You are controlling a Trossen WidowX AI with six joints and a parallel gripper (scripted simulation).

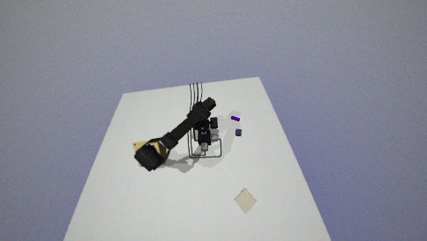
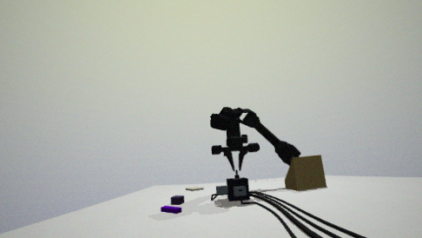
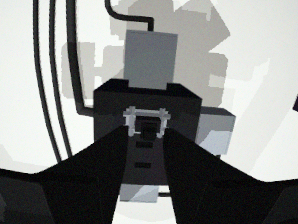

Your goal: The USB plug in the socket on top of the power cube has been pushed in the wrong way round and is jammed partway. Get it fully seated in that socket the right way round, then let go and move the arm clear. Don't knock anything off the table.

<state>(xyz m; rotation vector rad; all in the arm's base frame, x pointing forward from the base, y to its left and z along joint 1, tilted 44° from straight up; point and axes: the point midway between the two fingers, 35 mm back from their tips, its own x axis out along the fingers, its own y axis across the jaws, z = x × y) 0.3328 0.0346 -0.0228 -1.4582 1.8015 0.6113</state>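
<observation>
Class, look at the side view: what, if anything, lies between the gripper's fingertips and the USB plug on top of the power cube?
Nothing. In the exterior view the gripper hangs just above the USB plug on the power cube, with only bare air between.

Black power cube (image 2: 238,189) upright on the white bench (image 2: 347,204), cables trailing from its base, small silver-framed USB plug (image 3: 147,121) in its top socket — standing upright, a stub protruding above the cube
</observation>
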